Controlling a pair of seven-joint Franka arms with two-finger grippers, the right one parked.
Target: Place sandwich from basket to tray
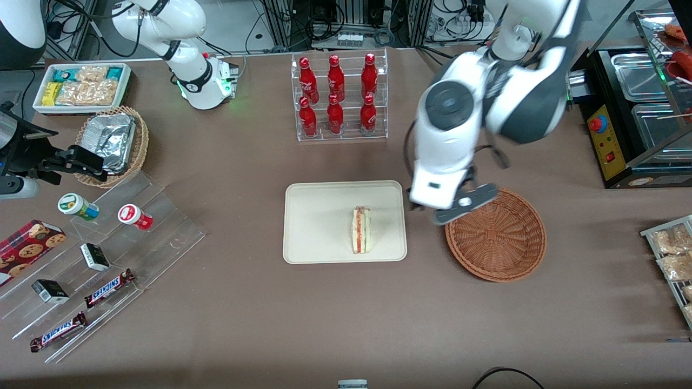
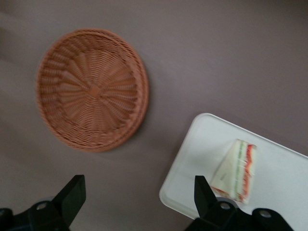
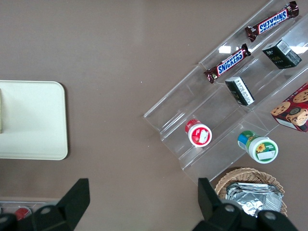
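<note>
**Sandwich on the tray, end effector empty above the bench**

Front view: you see the sandwich point(image 1: 361, 229) lying on the tray point(image 1: 313, 227), near its middle. The basket sits just beside the tray, apart from it. Your end effector point(image 1: 432, 213) hangs above the gap between them, mostly hidden by the arm.

Left wrist view: your end effector point(image 2: 137, 199) has its fingers point(image 2: 72, 195) spread apart, holding nothing, over bare bench point(image 2: 216, 53). The basket point(image 2: 91, 89) holds nothing; the sandwich point(image 2: 237, 169) rests on the tray point(image 2: 192, 159).

Right wrist view: you see 2 corners of the tray point(image 3: 38, 125).
</note>
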